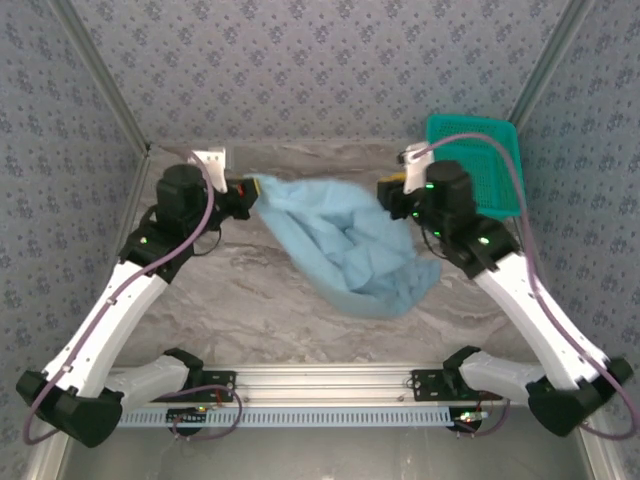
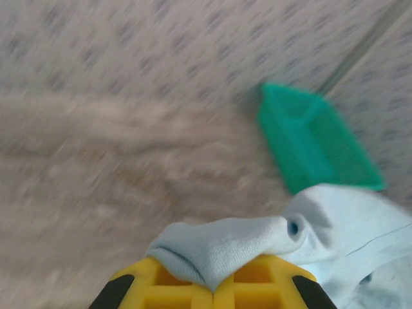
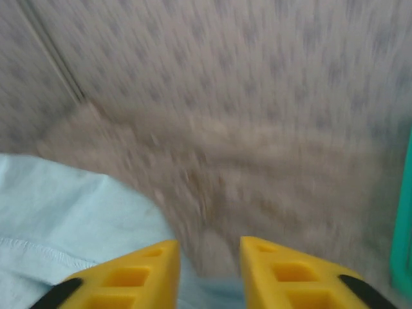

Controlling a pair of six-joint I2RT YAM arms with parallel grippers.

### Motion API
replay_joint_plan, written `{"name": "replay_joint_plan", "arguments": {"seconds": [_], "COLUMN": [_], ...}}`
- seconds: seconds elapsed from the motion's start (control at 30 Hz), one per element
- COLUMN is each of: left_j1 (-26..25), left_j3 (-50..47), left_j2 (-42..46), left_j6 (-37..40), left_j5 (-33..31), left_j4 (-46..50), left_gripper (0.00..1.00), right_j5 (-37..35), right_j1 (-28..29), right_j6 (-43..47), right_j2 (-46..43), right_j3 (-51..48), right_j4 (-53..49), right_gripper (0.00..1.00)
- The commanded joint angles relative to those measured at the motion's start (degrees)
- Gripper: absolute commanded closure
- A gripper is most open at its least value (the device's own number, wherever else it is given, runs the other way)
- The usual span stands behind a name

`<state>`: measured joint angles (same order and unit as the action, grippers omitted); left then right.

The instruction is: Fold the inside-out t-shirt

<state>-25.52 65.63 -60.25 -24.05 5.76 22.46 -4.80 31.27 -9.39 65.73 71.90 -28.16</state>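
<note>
The light-blue inside-out t-shirt (image 1: 345, 245) hangs bunched from the back left down to the middle of the table. My left gripper (image 1: 247, 192) is raised at its upper left corner. In the left wrist view that gripper (image 2: 222, 283) is shut, its yellow fingers pinching a fold of the t-shirt (image 2: 225, 248). My right gripper (image 1: 388, 192) hovers at the shirt's upper right edge. In the right wrist view it (image 3: 209, 264) stands open with a clear gap between its yellow fingers (image 3: 138, 273), and the t-shirt (image 3: 64, 219) lies below and to the left.
A teal plastic mesh basket (image 1: 480, 160) stands at the back right corner, behind my right arm; it appears in the left wrist view (image 2: 315, 145) and at the right edge of the right wrist view (image 3: 404, 225). Patterned walls close in the marbled table (image 1: 250, 290).
</note>
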Motion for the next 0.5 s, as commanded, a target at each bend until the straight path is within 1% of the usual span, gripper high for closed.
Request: {"name": "replay_joint_plan", "arguments": {"seconds": [0.0, 0.07, 0.13, 0.2, 0.23, 0.3, 0.47], "left_j1": [2.5, 3.2, 3.2, 3.2, 3.2, 3.2, 3.2], "left_j3": [-7.8, -11.6, -13.5, -14.7, -15.3, -15.9, -16.3], "left_j2": [2.8, 3.4, 3.7, 3.6, 3.5, 3.4, 3.5], "left_j6": [-2.7, -3.7, -3.6, -3.6, -3.7, -4.0, -4.0], "left_j5": [-1.5, -0.6, -0.2, 0.2, 0.4, 0.8, 1.5], "left_j4": [4.7, 4.0, 3.6, 3.3, 3.1, 2.4, 1.7], "left_gripper": [1.00, 1.00, 1.00, 1.00, 1.00, 1.00, 1.00], "right_j5": [-0.1, 1.7, 7.4, 10.9, 13.9, 17.0, 21.4], "right_j1": [-0.4, -1.2, -2.0, -1.9, -1.5, -1.1, -0.9], "right_j6": [-2.7, -4.1, -5.8, -8.5, -10.8, -12.5, -15.2], "right_j2": [6.0, 6.6, 6.1, 5.8, 6.0, 6.9, 10.0], "right_j3": [-7.6, -12.7, -17.3, -21.5, -23.5, -25.8, -26.6], "right_j4": [-9.9, -10.1, -8.5, -3.5, -0.9, 2.6, 8.5], "right_gripper": [0.56, 0.50, 0.48, 0.45, 0.42, 0.37, 0.35]}}
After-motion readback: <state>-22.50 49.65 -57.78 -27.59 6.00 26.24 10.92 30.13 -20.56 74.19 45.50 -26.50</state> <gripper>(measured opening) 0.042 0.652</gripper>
